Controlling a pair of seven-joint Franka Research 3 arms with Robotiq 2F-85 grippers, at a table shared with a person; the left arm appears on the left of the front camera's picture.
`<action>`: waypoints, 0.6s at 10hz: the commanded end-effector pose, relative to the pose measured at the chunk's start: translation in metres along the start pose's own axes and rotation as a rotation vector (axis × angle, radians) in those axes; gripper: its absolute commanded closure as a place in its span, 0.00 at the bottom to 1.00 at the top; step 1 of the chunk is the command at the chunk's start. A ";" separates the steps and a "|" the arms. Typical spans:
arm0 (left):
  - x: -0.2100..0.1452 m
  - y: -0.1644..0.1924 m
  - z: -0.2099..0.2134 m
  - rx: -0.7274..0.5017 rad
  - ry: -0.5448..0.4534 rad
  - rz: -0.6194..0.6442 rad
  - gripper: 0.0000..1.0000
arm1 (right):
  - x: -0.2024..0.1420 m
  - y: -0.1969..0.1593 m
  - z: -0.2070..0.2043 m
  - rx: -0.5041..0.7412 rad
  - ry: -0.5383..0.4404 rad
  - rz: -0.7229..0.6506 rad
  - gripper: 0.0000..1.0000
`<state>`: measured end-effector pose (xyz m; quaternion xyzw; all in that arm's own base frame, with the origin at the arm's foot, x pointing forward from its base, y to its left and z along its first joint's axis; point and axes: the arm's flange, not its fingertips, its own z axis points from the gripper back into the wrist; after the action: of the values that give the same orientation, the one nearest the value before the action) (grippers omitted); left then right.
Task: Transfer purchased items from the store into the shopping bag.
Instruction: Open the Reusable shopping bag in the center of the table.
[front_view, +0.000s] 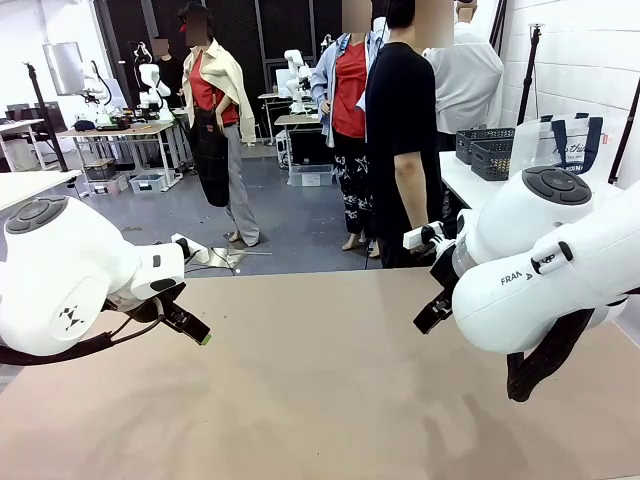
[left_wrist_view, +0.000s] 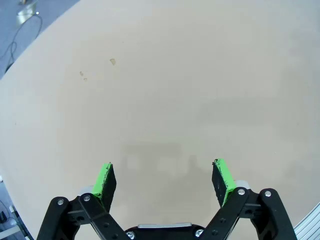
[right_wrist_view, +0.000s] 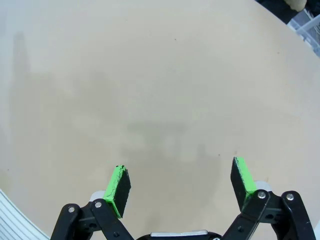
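Two empty, wide-open tools, the black left gripper (left_wrist_view: 165, 175) and right gripper (right_wrist_view: 180, 181), hang over the tan table (front_view: 320, 400), well apart from the clear plastic shopping bag (front_view: 570, 145) with navy handles, so a long reach could tip it.

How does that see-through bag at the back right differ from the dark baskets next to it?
The bag is clear plastic with navy handles; the baskets are dark mesh. The bag stands tall; the baskets sit low. Both stand on the white side table.
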<state>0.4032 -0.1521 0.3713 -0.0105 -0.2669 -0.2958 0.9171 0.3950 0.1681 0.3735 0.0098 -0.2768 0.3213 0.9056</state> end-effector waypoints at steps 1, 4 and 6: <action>0.000 0.001 0.000 0.001 0.000 0.002 0.00 | 0.000 0.000 0.000 0.000 0.000 0.000 0.00; 0.000 0.001 0.000 0.001 0.000 0.002 0.00 | 0.000 0.000 0.000 0.000 0.000 0.000 0.00; 0.000 0.001 0.000 0.001 0.000 0.002 0.00 | 0.000 0.000 0.000 0.000 0.000 0.000 0.00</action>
<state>0.4032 -0.1521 0.3713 -0.0105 -0.2669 -0.2958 0.9172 0.3950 0.1681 0.3735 0.0098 -0.2768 0.3212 0.9056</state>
